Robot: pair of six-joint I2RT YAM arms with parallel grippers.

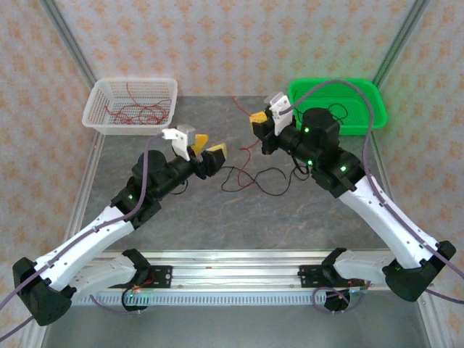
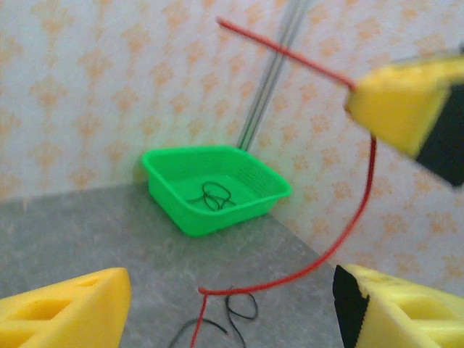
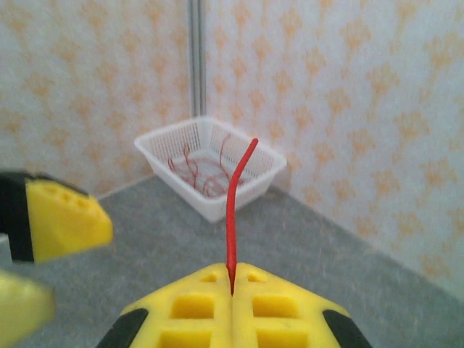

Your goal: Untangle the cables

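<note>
A small snarl of thin cables [image 1: 250, 175], red and black, lies on the grey table between the arms. My right gripper [image 1: 256, 123] is raised above it and shut on a red cable [image 3: 231, 210], whose short end sticks up out of the pinched yellow fingertips [image 3: 210, 304]. In the left wrist view the red cable [image 2: 355, 210] curves down from that gripper to the table, beside a black strand [image 2: 243, 304]. My left gripper [image 1: 208, 148] hangs just left of the snarl, open, with nothing between its fingers [image 2: 65, 312].
A white basket [image 1: 98, 98] with red wires stands at the back left. A green basket [image 1: 377, 109] with black wires [image 2: 212, 197] stands at the back right. Patterned walls close in the table [image 1: 290, 217] on three sides.
</note>
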